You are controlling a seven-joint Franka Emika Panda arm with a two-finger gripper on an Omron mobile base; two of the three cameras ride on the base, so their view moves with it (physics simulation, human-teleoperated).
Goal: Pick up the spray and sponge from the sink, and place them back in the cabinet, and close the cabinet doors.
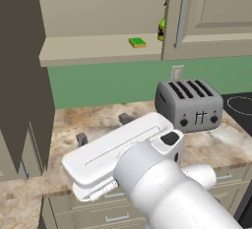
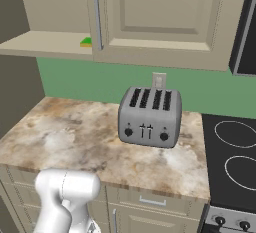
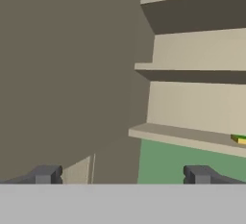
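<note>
From the left base view, the sponge (image 1: 138, 42) lies on the open cabinet (image 1: 98, 51) shelf, the spray (image 1: 161, 28) standing beside it half hidden by the closed right door (image 1: 206, 16), both apparently stowed. The right base view shows the toaster (image 2: 149, 117) on the counter (image 2: 65, 132). In the hand view, the gripper (image 3: 122, 175) is spread wide and empty, facing the open left door (image 3: 62, 74), likely to swing it shut.

Green wall (image 2: 75, 79) runs behind a marbled beige countertop (image 2: 75, 132), grey toaster (image 2: 149, 117) by a wall outlet (image 2: 159, 81), black stovetop (image 2: 235, 152) right, possibly under a microwave.
</note>
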